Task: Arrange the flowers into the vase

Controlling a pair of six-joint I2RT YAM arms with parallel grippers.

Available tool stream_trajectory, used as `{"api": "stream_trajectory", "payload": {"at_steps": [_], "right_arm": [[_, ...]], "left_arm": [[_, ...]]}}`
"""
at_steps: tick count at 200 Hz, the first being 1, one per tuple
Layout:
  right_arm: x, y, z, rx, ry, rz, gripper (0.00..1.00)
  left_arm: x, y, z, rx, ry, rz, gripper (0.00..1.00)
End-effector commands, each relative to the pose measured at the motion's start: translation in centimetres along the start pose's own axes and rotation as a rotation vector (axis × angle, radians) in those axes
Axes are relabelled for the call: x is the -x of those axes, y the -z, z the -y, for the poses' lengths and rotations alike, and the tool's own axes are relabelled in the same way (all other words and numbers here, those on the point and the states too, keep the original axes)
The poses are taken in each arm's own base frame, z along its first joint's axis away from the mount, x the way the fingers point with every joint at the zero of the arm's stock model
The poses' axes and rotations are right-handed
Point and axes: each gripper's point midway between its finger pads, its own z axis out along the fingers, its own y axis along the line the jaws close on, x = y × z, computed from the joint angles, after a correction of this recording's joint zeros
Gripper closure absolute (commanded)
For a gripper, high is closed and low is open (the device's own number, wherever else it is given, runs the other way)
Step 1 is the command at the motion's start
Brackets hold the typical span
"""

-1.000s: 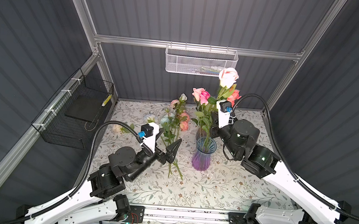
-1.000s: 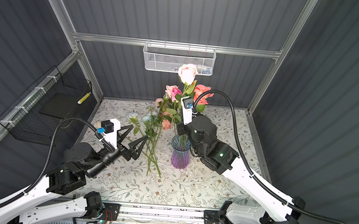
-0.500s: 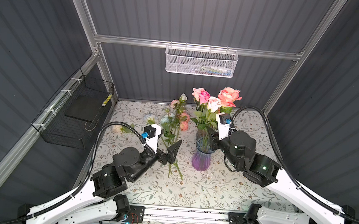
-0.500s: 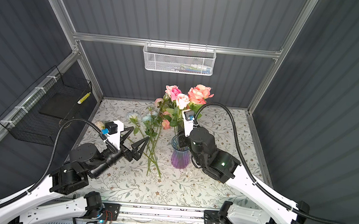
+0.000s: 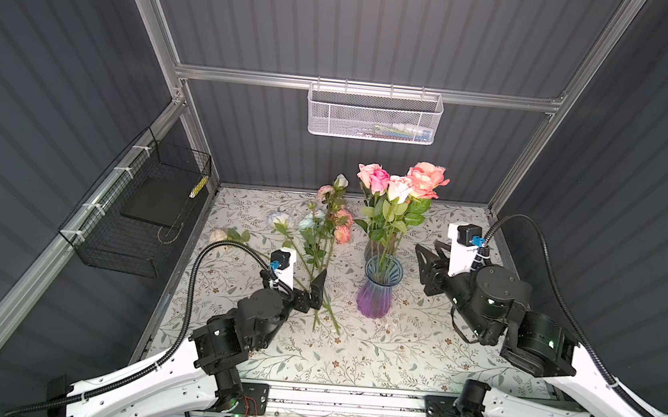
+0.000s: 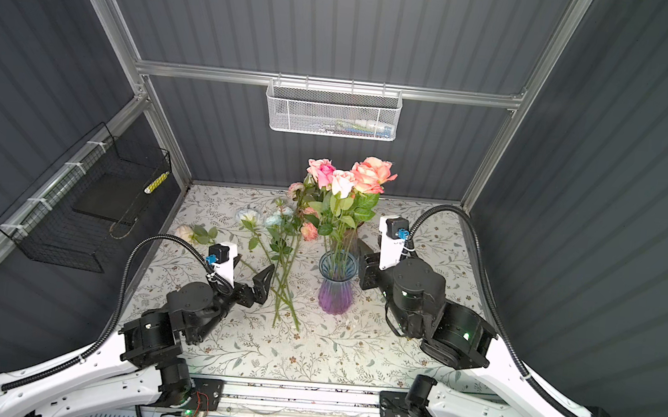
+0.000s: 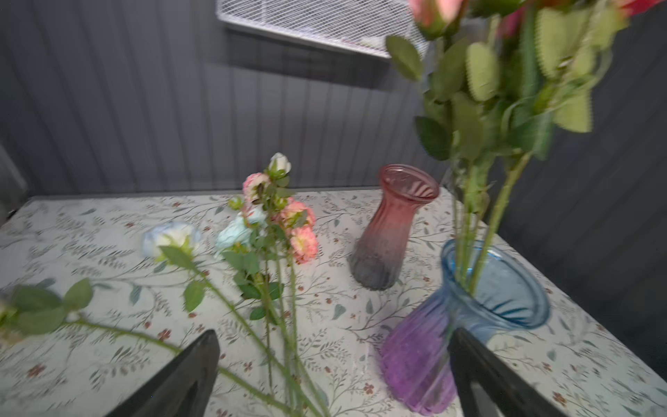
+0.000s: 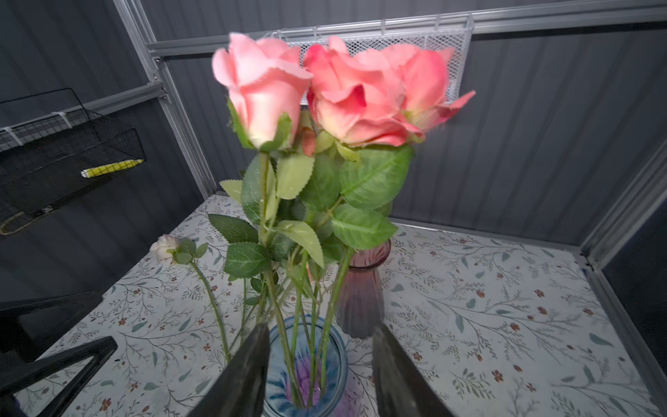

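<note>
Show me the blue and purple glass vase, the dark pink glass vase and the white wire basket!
blue and purple glass vase point(image 5: 374, 301): in a top view, purple belly.
dark pink glass vase point(image 7: 388, 231): in the left wrist view, ribbed side.
white wire basket point(image 5: 372, 119): in a top view, front mesh.

The surface point(image 5: 394, 349), pale and printed with leafy sprigs and small red blossoms, carries a blue-and-purple vase point(image 5: 375, 297) standing upright near its middle, with pink roses point(image 5: 399, 182) rising from its mouth. Just behind that vase, toward the back wall, a pink-and-grey vase point(image 7: 391, 231) also stands upright. On the left arm's side of the blue-and-purple vase, loose flowers point(image 5: 321, 237) lie flat with stems crossing and blooms fanned toward the back wall; a white-and-blue bloom point(image 5: 279, 219) lies farther out, and a cream bloom point(image 5: 219, 235) farthest from it.
</note>
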Motion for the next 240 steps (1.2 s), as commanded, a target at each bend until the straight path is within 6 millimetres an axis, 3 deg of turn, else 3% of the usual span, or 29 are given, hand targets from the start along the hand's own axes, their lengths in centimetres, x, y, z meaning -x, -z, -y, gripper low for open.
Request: {"api": "stream_trajectory", "payload": {"at_steps": [1,24,67,96,127,166,198,240], "right_arm": [[-3.3,0.6,3.6,-0.12,-0.045,-0.15,0.49],[-5.5,0.8,5.4,-0.143,-0.14,-0.273,0.47],[-7.7,-0.1,7.0,-0.182,-0.308,-0.407,0.46],[-8.5,-2.0,5.5,-0.123,-0.368,-0.465,0.46],[-10.2,-4.9,2.9,-0.029,-0.427,-0.569,0.53],[-12.3,-8.3,1.1,0.022,-0.478,-0.656,0.59],[-14.0,-9.9,0.7,0.023,-0.499,-0.713,0.64],[-15.7,-10.6,0.4,0.025,-0.517,-0.766,0.71]], "left_arm": [[-1.3,0.8,-6.2,0.335,0.162,0.055,0.0],[-3.3,1.3,-8.6,0.489,0.138,0.021,0.0],[-5.6,1.0,-9.0,0.521,0.131,-0.023,0.0],[-5.6,1.1,-9.1,0.511,0.161,-0.012,0.0],[-6.2,1.3,-9.4,0.497,0.192,-0.019,0.0],[-6.9,1.6,-9.7,0.489,0.201,-0.039,0.0],[-7.2,1.8,-9.9,0.488,0.2,-0.049,0.0],[-7.6,2.1,-10.4,0.492,0.205,-0.046,0.0]]}}
